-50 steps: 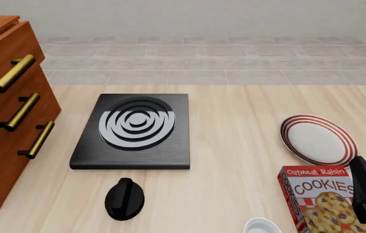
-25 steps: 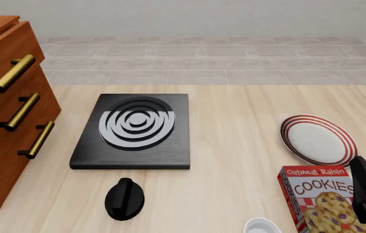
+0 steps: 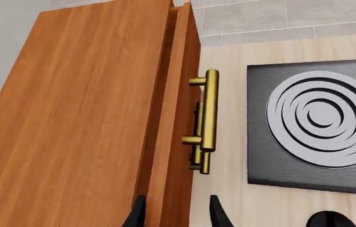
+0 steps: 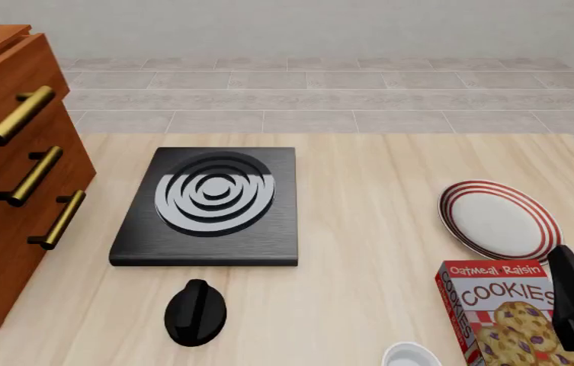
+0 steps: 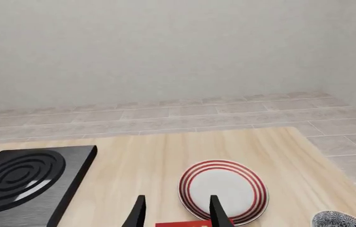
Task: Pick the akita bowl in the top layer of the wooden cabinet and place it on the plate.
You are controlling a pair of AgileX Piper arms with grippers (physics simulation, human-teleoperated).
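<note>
Both pairs of fingers apart and holding nothing.

The left gripper (image 3: pixel 174 213) hangs over the wooden cabinet (image 4: pixel 7 175), whose top layer (image 4: pixel 2 95) is shut. The right gripper (image 5: pixel 174 210) is above the cookie box (image 4: pixel 498 313), beside the plate (image 4: pixel 500 219) on the worktop (image 4: pixel 368 229). The akita bowl (image 5: pixel 343 220) sits inside the cabinet's top layer, out of sight.
</note>
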